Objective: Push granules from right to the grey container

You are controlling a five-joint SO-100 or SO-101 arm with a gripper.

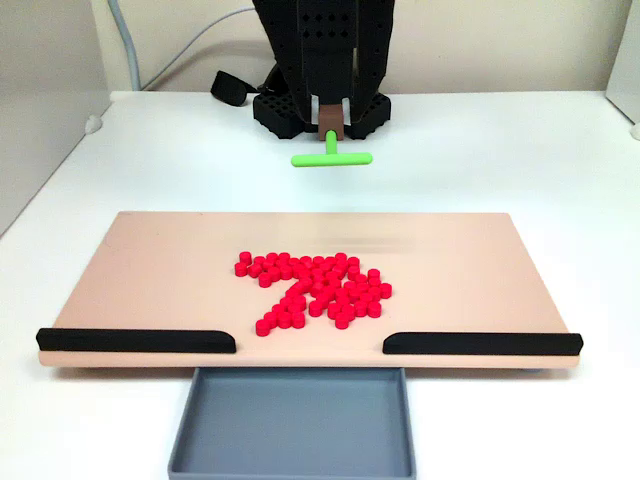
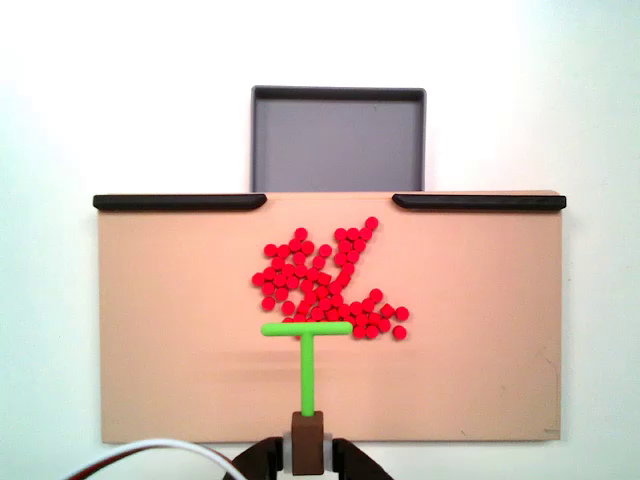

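Several dozen red granules [image 1: 315, 288] [image 2: 325, 285] lie in a loose cluster at the middle of the beige board [image 1: 150, 270] [image 2: 170, 330]. The empty grey container [image 1: 290, 425] [image 2: 338, 140] sits against the board's edge, at the gap between two black strips. My gripper [image 1: 330, 125] [image 2: 308, 450] is shut on the brown base of a green T-shaped stick [image 1: 331, 157] [image 2: 307, 345]. The stick hangs lifted above the board. Seen from above, its crossbar lies along the cluster's edge farthest from the container.
Black strips [image 1: 135, 340] [image 1: 480, 343] [image 2: 180, 201] [image 2: 478, 201] line the board's edge on both sides of the container gap. My black gripper hangs behind the board over the white table. A cable [image 1: 180, 55] runs at the back left.
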